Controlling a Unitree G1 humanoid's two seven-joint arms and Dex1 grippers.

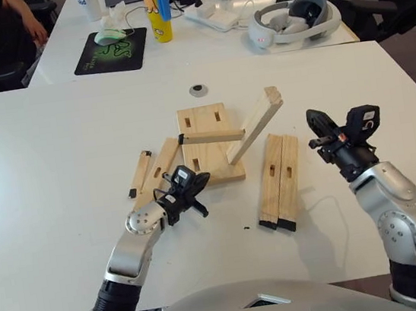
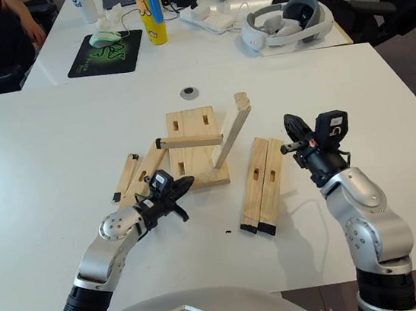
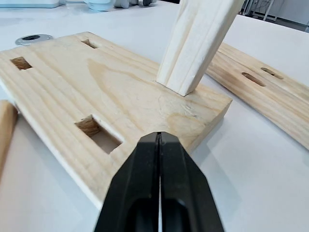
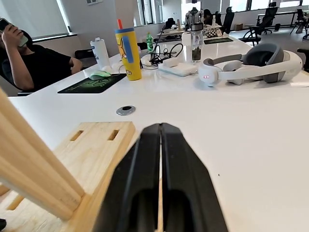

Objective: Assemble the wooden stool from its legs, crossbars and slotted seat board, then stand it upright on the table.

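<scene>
Right now my left pincer (image 3: 159, 137) is pressed together on nothing, its tip at the 7 o'clock edge of the seat board (image 1: 204, 137). The board lies flat mid-tabletop (image 1: 53, 145) with one leg (image 1: 256, 123) tilted in its slot. My right pincer (image 4: 161, 128), also together and empty, sits at 3 o'clock beyond two flat legs (image 1: 279, 181).

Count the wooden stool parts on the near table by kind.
Flat slotted pale-wood seat board: 1
Slotted pale-wood legs: 4 (one tilted in the board, two side by side right of it, one left of it)
Thin pale-wood crossbars: 2 (one on the tilted leg, one loose)
Total: 7
</scene>
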